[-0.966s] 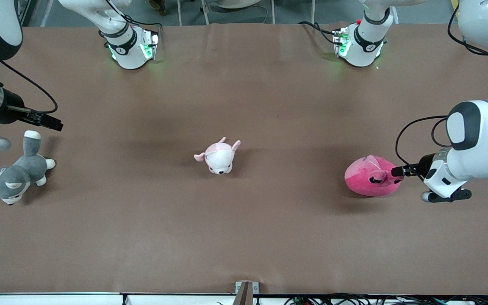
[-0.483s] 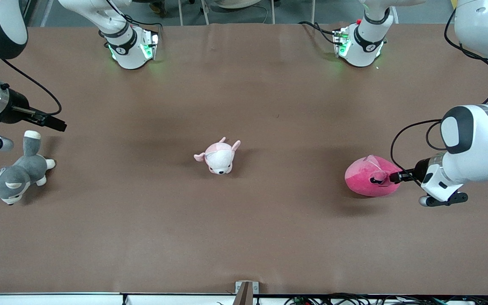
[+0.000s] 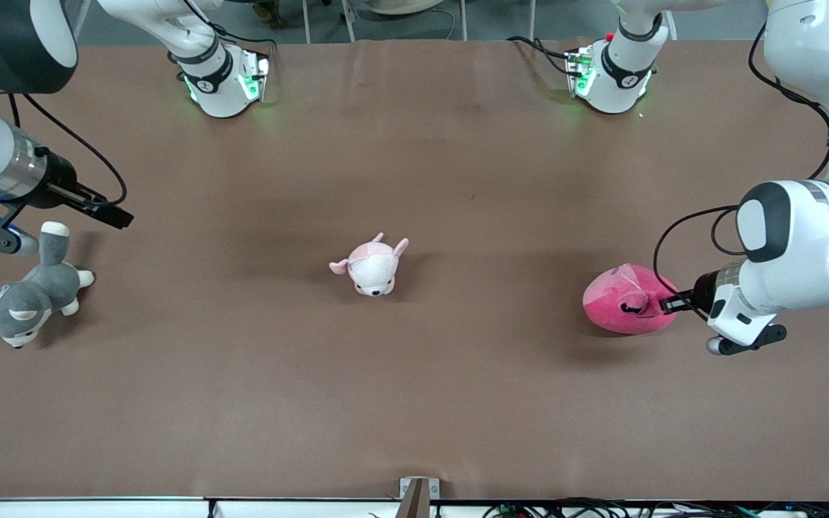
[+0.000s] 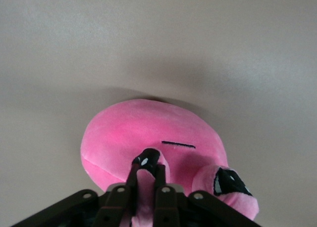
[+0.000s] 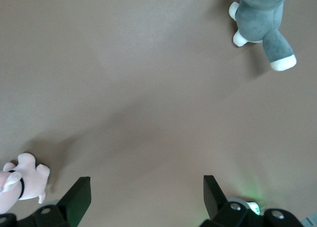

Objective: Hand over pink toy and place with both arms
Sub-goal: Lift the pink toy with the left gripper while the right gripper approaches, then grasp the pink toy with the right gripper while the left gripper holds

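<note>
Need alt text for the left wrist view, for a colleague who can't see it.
The left gripper has its fingers pinched shut on a small flap of the pink toy, which lies on the brown table. One dark eye shows on the toy beside the fingers.

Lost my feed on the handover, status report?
Left claw shut on pink toy, toy on table at left arm's end. Right claw open, over table near grey dog plush. Pale puppy plush mid-table.

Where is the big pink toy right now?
The pink toy lies on the table toward the left arm's end, pinched by the left gripper; the puppy plush sits mid-table.
</note>
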